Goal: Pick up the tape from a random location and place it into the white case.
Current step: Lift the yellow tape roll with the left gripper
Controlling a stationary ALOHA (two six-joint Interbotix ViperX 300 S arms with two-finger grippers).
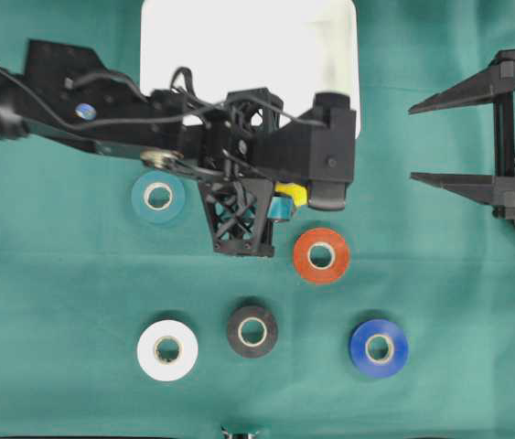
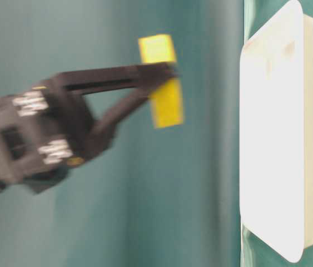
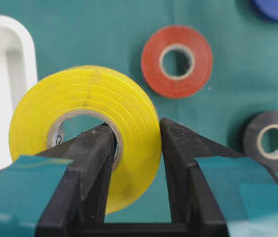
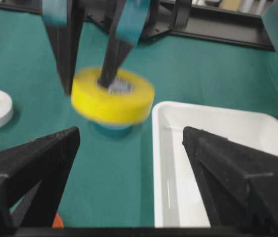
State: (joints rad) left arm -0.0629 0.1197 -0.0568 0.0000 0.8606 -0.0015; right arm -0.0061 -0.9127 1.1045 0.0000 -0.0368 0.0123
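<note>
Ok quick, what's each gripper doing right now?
Left gripper: shut on the yellow tape roll, one finger through its core.
Right gripper: open, holding nothing.

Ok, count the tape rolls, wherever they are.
6: yellow roll held in the left gripper; on the cloth, teal, red, white, black, blue. The arm may hide more.

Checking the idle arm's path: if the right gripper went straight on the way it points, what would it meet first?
Probably the left gripper with its yellow tape, held above the cloth just ahead of the open right gripper. If it ran lower, the white case might come first; depth is unclear.
</note>
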